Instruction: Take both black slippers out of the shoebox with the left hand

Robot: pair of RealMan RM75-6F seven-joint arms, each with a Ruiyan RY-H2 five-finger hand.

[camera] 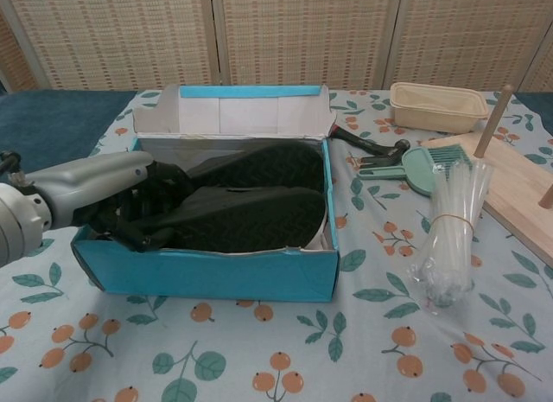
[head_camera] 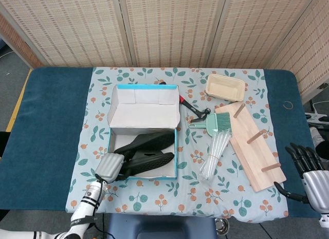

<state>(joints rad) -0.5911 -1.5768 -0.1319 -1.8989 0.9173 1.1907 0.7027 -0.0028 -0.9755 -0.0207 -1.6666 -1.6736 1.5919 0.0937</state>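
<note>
Beige tray point(head_camera: 225, 87), green brush point(head_camera: 216, 122), pegged wooden board point(head_camera: 254, 147)

We see two black slippers point(camera: 246, 212) in a shoebox point(camera: 216, 272) that is bright blue outside and white inside. The left hand point(camera: 130, 199) is silver-grey on the back with black fingers point(camera: 143, 238). The right hand point(head_camera: 308, 169) is grey and black too. The table point(head_camera: 46, 126) is dark blue, and its cloth point(head_camera: 154, 198) is pale blue with green leaves and orange berries. The brush point(head_camera: 213, 123) is mint green, the tray point(head_camera: 225, 87) is cream, and the wooden board point(head_camera: 254, 146) is light tan.
</note>
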